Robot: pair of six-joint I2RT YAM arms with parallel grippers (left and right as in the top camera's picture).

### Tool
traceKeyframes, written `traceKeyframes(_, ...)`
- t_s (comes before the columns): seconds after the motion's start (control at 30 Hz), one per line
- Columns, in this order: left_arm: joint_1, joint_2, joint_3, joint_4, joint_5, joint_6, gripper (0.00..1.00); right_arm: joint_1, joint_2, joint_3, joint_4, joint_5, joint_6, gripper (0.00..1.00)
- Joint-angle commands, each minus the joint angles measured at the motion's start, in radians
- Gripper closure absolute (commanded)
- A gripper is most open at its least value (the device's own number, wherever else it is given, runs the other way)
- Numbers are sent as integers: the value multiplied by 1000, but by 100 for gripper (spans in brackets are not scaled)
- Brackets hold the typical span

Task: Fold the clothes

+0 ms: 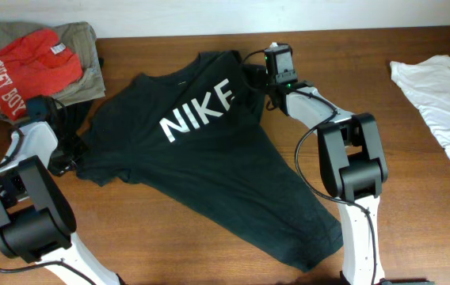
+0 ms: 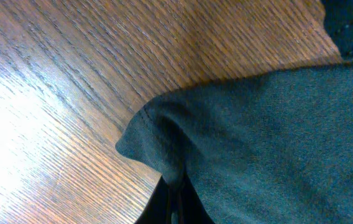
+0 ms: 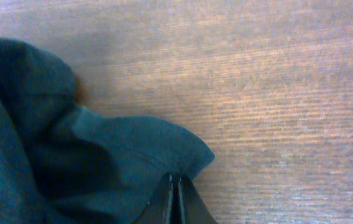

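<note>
Overhead, left gripper (image 2: 172, 194) and right gripper (image 3: 177, 188) pinch T-shirt (image 1: 209, 170) sleeve hems

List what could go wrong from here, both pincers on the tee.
Right pincer pinches only the very edge of the black T-shirt; it may slip on lift.
Left pincer holds bunched fabric, so the fold may come out uneven.
The red shirt lies nearby; dragging could catch it.

Overhead top-down; wrists close on T-shirt (image 1: 209, 174)
</note>
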Motion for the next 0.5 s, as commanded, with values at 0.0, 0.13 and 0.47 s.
traceKeyframes(0.0, -2, 24, -9, 10, 48, -13, 99, 5, 10, 82, -1, 12, -6, 96)
traceKeyframes(0.13, -2, 24, -9, 10, 48, -13, 99, -28, 10, 233, -1, 13, -114, 96)
traceKeyframes(0.47, -5, 24, -9, 9, 51, -13, 99, -175, 10, 687, -227, 99, -204, 23)
